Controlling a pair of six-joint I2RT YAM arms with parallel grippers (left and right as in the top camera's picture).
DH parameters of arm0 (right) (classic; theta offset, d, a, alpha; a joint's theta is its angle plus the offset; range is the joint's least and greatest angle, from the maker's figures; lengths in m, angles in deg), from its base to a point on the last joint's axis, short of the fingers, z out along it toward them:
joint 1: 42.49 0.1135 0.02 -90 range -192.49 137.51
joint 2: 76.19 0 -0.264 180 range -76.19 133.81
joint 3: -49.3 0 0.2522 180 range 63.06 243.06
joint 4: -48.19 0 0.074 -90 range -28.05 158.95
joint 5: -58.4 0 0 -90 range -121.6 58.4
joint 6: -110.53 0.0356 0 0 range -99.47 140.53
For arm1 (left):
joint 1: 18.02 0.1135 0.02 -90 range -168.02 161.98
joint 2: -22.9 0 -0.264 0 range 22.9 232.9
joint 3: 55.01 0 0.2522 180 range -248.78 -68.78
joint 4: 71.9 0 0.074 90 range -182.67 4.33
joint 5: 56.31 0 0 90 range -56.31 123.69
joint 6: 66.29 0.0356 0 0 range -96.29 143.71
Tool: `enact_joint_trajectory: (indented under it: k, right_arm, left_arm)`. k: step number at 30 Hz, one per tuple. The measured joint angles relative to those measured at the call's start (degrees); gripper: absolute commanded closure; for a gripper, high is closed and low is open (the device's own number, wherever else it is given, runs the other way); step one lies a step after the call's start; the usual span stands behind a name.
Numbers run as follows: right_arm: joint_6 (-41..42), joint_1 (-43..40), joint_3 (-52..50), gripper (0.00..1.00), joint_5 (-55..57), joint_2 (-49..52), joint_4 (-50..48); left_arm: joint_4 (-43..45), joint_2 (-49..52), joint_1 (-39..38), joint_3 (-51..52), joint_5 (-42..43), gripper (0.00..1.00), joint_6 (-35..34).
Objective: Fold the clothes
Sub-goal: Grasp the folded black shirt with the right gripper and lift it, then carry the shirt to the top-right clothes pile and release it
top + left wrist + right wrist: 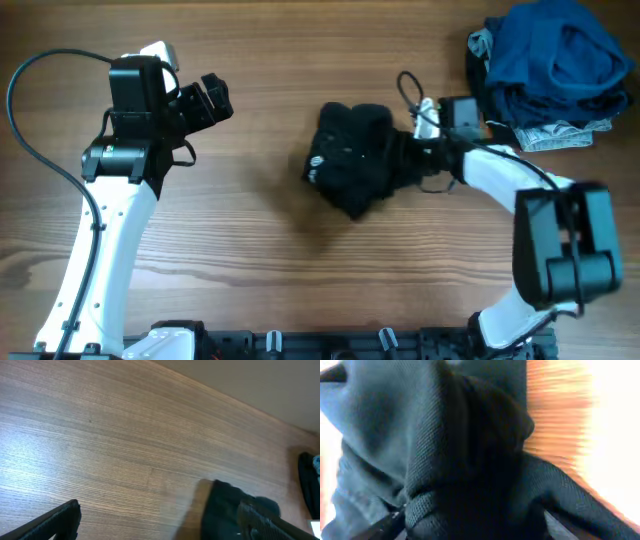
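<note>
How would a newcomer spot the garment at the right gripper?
At the middle of the wooden table lies a crumpled black T-shirt, with the right gripper closing on it. Unlike the blue pile in the corner, it sits alone with a white logo.

I work over a wooden tabletop (250, 270), mid-brown, its grain running left to right across the whole overhead view. Light falls evenly there, with soft shadows. From my left wrist its far edge shows as a straight line; beyond lies a plain grey-beige surface (260, 385), wall or floor I cannot tell. From my right wrist the wood glows orange and the right side is washed out white
</note>
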Motion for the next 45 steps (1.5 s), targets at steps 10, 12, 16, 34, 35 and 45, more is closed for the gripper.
enact_joint_trajectory:
  k: [10,12,16,34,35,45]
  right_arm:
    - [1.9,0.9,0.0,0.96,-6.0,2.4,0.9]
    - [1.8,0.1,0.1,0.96,-7.2,-1.2,1.8]
    - [1.9,0.1,3.0,0.96,-7.7,-12.3,2.0]
    - [23.0,-15.3,24.2,0.96,1.4,-18.7,-11.2]
    - [26.0,-17.9,24.2,0.96,1.9,-18.7,-12.3]
    - [44.1,-32.0,24.2,0.96,3.0,-11.6,-30.3]
  left_arm:
    - [0.0,0.0,0.0,0.0,0.0,0.00,0.0]
    - [0.0,0.0,0.0,0.0,0.0,0.00,0.0]
    - [0.0,0.0,0.0,0.0,0.0,0.00,0.0]
    - [0.2,0.0,0.0,0.0,0.0,0.00,0.0]
    - [0.3,0.0,0.0,0.0,0.0,0.00,0.0]
    - [0.4,1.7,0.0,0.0,0.0,0.00,0.0]
